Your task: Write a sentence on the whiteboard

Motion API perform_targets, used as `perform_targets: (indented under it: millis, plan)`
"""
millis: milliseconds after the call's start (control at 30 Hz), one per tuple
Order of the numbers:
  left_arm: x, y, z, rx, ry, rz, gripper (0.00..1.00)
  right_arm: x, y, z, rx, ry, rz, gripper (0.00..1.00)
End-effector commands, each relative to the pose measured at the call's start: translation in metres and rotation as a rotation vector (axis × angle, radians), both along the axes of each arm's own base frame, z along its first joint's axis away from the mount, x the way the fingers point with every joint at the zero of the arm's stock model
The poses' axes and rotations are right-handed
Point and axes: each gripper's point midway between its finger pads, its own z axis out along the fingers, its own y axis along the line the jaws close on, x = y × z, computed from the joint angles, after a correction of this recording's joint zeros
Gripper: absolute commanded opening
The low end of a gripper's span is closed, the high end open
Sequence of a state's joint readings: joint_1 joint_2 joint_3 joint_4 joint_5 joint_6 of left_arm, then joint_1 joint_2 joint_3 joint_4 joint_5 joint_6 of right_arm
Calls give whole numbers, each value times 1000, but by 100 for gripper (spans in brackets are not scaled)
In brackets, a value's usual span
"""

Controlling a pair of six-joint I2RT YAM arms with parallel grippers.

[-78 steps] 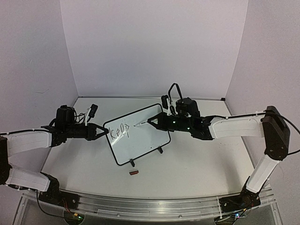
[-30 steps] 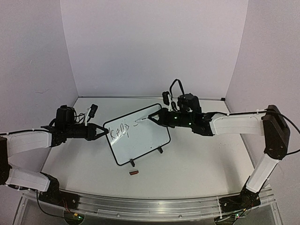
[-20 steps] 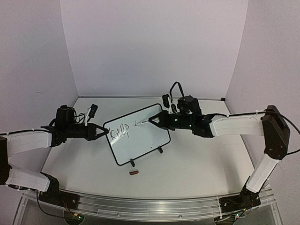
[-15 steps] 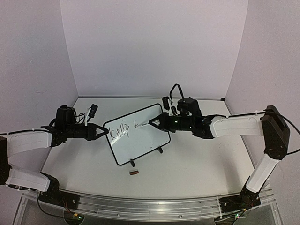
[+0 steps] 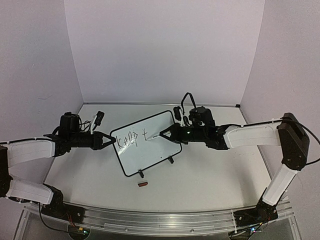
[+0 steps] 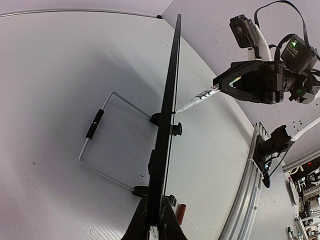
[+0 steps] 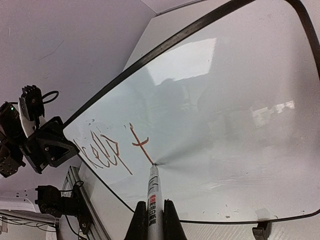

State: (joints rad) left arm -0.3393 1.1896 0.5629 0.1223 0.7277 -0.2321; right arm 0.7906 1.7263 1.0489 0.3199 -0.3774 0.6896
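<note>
Black-rimmed whiteboard (image 5: 150,156) looks light and tippy; left gripper (image 5: 113,141) pinches its edge, right gripper (image 5: 167,133) clamps the marker (image 7: 154,192) pressing ahead.

Whiteboard (image 5: 150,152) white, thin black rim. Lettering (image 7: 106,152) dark reddish-brown. Marker (image 7: 152,195) silver-white, black print. Small cap (image 5: 143,184) red-brown.

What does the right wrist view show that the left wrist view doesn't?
Only right wrist: the board face-on, its lettering, roughly "keep t", and the left gripper at its edge. Only left wrist: the board edge-on, its wire stand, the right gripper, a small red piece on the table. Both: the marker touching the board.
</note>
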Motion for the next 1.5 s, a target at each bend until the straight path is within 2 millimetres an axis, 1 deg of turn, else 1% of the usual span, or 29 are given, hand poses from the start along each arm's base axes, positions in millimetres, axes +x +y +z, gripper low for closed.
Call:
perform_targets:
  millis: [0,300,433,667,967,1200,1467]
  plan:
    - [14,8,9,50,-70,57,0,7,-5,30,23,-72,-38,0]
    - [14,9,9,49,-71,60,0,8,-6,75,76,-157,-38,0]
    - [14,9,8,50,-69,59,0,12,-6,84,79,-184,-46,0]
    - [14,9,8,50,-67,58,0,24,-2,80,73,-182,-50,0]
    - [15,9,7,52,-67,58,0,33,-2,67,60,-156,-57,0]
    - [15,9,6,52,-65,58,0,32,-1,54,52,-123,-45,0]
    - [15,9,7,53,-68,58,0,24,-4,39,40,-80,-35,0]
